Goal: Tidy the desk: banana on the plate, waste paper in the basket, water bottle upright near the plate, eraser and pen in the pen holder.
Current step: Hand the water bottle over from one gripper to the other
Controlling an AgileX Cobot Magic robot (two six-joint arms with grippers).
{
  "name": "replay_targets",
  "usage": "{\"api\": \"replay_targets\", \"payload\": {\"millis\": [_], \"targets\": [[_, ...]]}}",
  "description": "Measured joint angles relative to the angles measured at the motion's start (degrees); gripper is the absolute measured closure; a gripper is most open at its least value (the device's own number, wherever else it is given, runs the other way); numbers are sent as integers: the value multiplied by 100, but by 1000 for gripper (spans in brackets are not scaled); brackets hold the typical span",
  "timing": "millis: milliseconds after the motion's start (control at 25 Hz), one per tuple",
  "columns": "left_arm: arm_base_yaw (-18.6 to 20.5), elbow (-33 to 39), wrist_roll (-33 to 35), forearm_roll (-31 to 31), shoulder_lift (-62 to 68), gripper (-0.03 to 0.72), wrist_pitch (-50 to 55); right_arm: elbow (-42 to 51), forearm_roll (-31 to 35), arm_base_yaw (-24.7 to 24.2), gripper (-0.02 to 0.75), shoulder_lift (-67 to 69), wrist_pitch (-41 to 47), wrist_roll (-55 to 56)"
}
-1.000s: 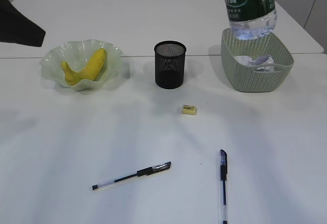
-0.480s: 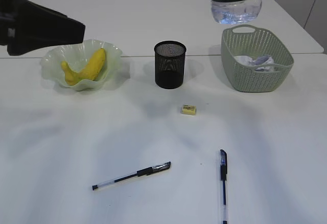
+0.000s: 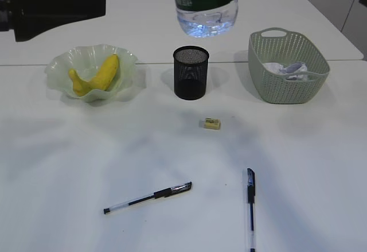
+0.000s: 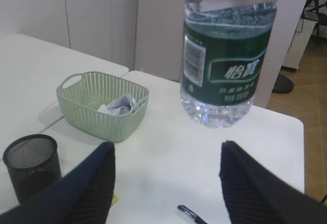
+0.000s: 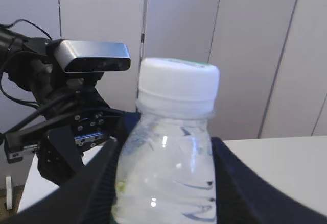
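The water bottle (image 3: 205, 5) hangs upright in the air above the black pen holder (image 3: 191, 74). In the right wrist view my right gripper (image 5: 163, 183) is shut on the bottle (image 5: 171, 147) below its white cap. My left gripper (image 4: 166, 155) stands open and empty, with the bottle (image 4: 227, 66) ahead of it and apart from it. The banana (image 3: 97, 75) lies in the plate (image 3: 54, 68). Waste paper (image 3: 287, 69) sits in the basket (image 3: 287, 88). The yellow eraser (image 3: 212, 123) lies on the desk in front of the pen holder. Two pens (image 3: 148, 197) (image 3: 250, 206) lie near the front.
My left arm (image 3: 51, 2) reaches in at the top left, above the plate. A seam (image 3: 155, 64) crosses the desk behind the plate and pen holder. In the left wrist view the basket (image 4: 92, 114) and pen holder (image 4: 30, 165) stand at the left.
The bottle has travelled left, from above the basket to above the pen holder. My left arm has come further into view at the top left. Nothing on the desk has moved.
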Motion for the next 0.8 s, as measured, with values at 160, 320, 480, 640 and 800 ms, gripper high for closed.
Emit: {"api": "replay_targets", "payload": {"millis": [160, 320, 480, 640, 800], "targets": [[0, 0, 220, -289, 0, 225, 189, 0, 253, 295, 381, 0, -112, -150], [0, 0, 465, -561, 0, 225, 421, 0, 427, 515, 381, 0, -174, -215], [0, 0, 654, -775, 0, 225, 667, 0, 477, 731, 381, 0, -278, -253], [0, 0, 840, -1007, 0, 225, 895, 0, 490, 928, 381, 0, -442, -295], [0, 0, 984, -1142, 0, 225, 1100, 4, 525, 1079, 381, 0, -562, -352]]}}
